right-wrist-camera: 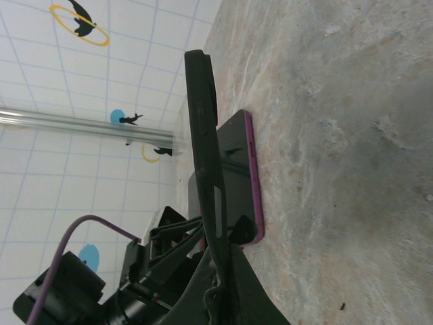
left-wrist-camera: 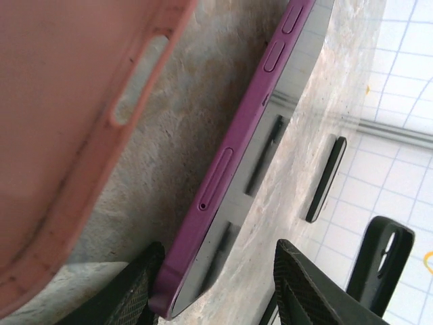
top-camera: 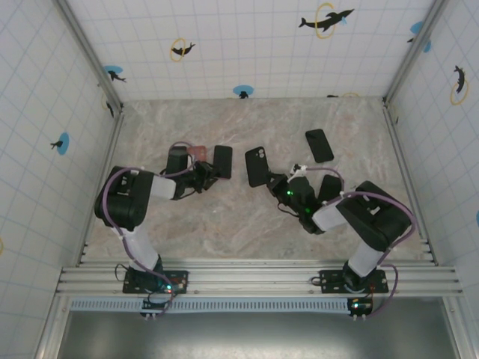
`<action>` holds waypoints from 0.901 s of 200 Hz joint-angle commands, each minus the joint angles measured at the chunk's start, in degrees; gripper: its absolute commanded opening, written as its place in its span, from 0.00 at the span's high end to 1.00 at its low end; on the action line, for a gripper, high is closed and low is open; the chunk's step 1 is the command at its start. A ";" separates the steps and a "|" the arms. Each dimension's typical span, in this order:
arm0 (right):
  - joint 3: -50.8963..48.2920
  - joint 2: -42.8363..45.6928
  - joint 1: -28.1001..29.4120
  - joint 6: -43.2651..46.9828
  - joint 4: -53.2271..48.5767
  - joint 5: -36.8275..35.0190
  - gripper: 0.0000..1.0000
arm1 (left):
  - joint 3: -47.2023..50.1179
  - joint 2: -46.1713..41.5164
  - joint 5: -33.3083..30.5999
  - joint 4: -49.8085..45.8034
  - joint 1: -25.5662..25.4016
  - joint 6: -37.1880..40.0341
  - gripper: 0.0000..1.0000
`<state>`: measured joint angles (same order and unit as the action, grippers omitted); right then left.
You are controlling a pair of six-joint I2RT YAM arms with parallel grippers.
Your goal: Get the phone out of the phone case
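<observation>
Looking down from above, my left gripper [top-camera: 210, 173] sits at the slim purple-edged phone [top-camera: 222, 162], which lies flat on the marbled table [top-camera: 247, 224] just beside the salmon-pink rubber case [top-camera: 197, 152]. At my left wrist, my fingers [left-wrist-camera: 132, 294] stand parted, gripping nothing, with the phone's end between them. At my right wrist, my right gripper [right-wrist-camera: 216, 237] is clamped on a black phone case [right-wrist-camera: 201, 135] held roughly flat.

The surface [top-camera: 247, 224] is viewed whole from above and behind the arm bases [top-camera: 156, 278], looking down toward its far edge. The left wrist view is held low and very close, rolled sideways, sighted along the purple phone [left-wrist-camera: 230, 176] toward the right edge. The right wrist view is set somewhat higher and rolled, facing left past the black case [right-wrist-camera: 203, 156]. Both are shared by all views.
</observation>
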<state>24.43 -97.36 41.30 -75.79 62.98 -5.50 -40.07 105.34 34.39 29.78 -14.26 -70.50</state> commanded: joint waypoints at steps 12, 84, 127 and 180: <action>1.56 -2.32 0.51 0.95 1.41 -0.30 1.00 | 1.36 -1.78 -1.55 -3.56 0.73 1.99 0.51; 5.76 -8.26 0.83 1.97 2.85 -3.61 1.00 | 2.24 -4.12 -1.26 -5.88 1.14 3.89 0.47; 11.02 -13.29 1.08 2.40 0.04 -6.91 1.00 | 1.90 -6.95 -1.53 -8.92 1.67 5.63 0.44; 17.89 -19.22 1.29 2.46 -3.34 -7.71 1.00 | 0.57 -11.35 -1.62 -12.54 1.56 7.56 0.39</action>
<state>38.96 -113.89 42.04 -73.87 61.47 -10.98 -38.35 97.08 33.36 20.25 -13.02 -65.32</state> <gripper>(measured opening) 0.068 0.593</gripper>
